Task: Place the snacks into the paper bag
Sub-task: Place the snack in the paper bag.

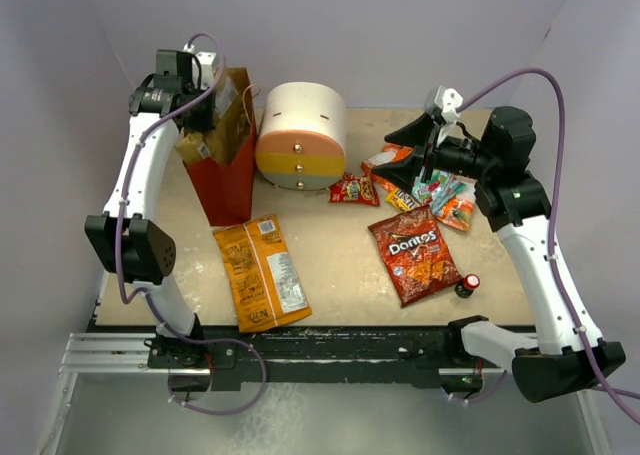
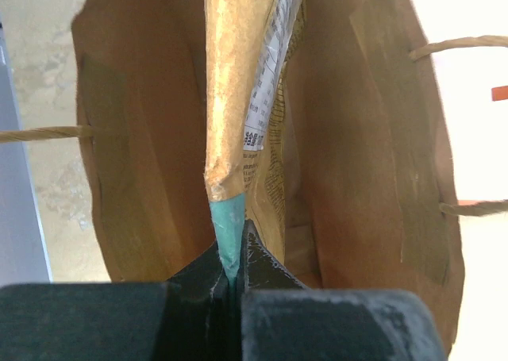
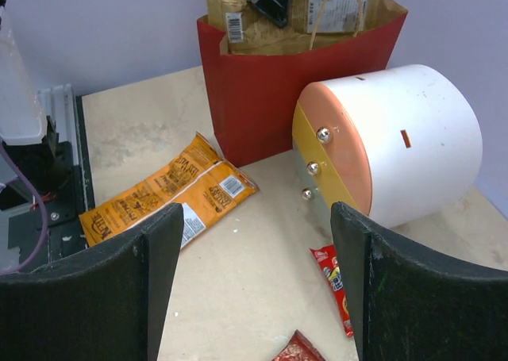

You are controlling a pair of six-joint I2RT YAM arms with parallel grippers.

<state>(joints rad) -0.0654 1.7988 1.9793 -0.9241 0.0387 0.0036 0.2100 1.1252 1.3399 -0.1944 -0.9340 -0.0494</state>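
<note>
The paper bag (image 1: 228, 170), brown above and red below, stands at the back left. My left gripper (image 1: 193, 103) hangs over its mouth, shut on the teal top seam of a tan chip bag (image 2: 238, 83) that dangles inside the paper bag (image 2: 373, 139). An orange chip bag (image 1: 262, 273) and a red Doritos bag (image 1: 413, 253) lie flat on the table. Several small packets (image 1: 440, 193) are piled at the right, and a small red packet (image 1: 353, 189) lies by the drawer unit. My right gripper (image 1: 427, 153) hovers open above the pile with nothing between its fingers (image 3: 151, 289).
A round cream, orange and yellow drawer unit (image 1: 300, 135) stands right of the paper bag. A small dark bottle with a red cap (image 1: 467, 285) sits near the front right, beside the Doritos bag. The table's front edge runs along the arm bases.
</note>
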